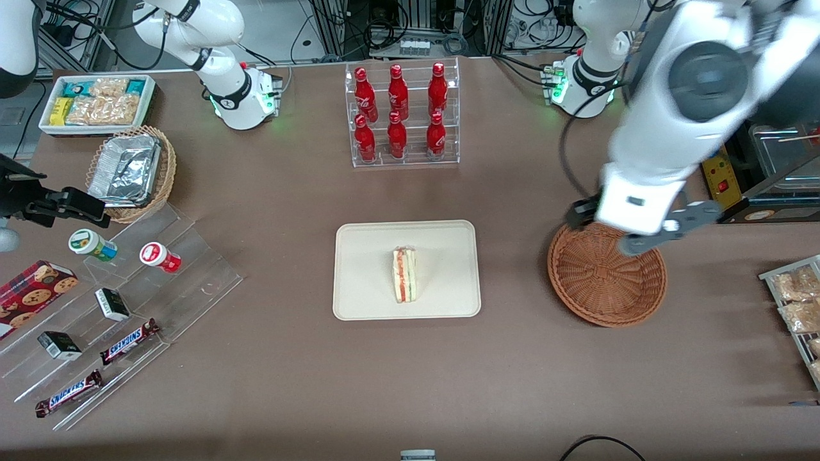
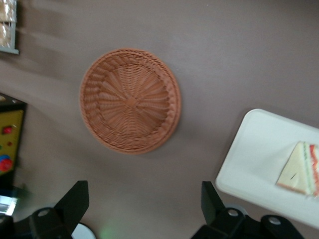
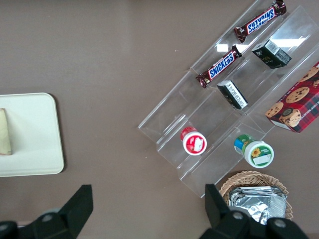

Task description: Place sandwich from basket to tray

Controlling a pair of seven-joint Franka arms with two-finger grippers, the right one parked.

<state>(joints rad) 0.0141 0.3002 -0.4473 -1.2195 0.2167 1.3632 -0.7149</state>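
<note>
The sandwich [image 1: 404, 275] lies in its clear wrap on the cream tray [image 1: 365, 256], near the tray's middle, with its red and green filling edge showing. The round reddish-brown basket [image 1: 605, 278] stands empty beside the tray, toward the working arm's end of the table. My left gripper [image 1: 608, 229] hangs high above the basket's rim that is farther from the front camera. It is open and empty. In the left wrist view the gripper [image 2: 143, 199] is over bare table, with the basket [image 2: 129, 99], the tray [image 2: 254, 159] and the sandwich [image 2: 300, 168] all in sight.
A clear rack of red bottles [image 1: 400, 115] stands farther from the front camera than the tray. A stepped acrylic stand [image 1: 115, 307] with snacks, a tan basket of foil containers [image 1: 131, 169] and a white snack box [image 1: 96, 102] lie toward the parked arm's end. A snack rack [image 1: 797, 301] is near the basket.
</note>
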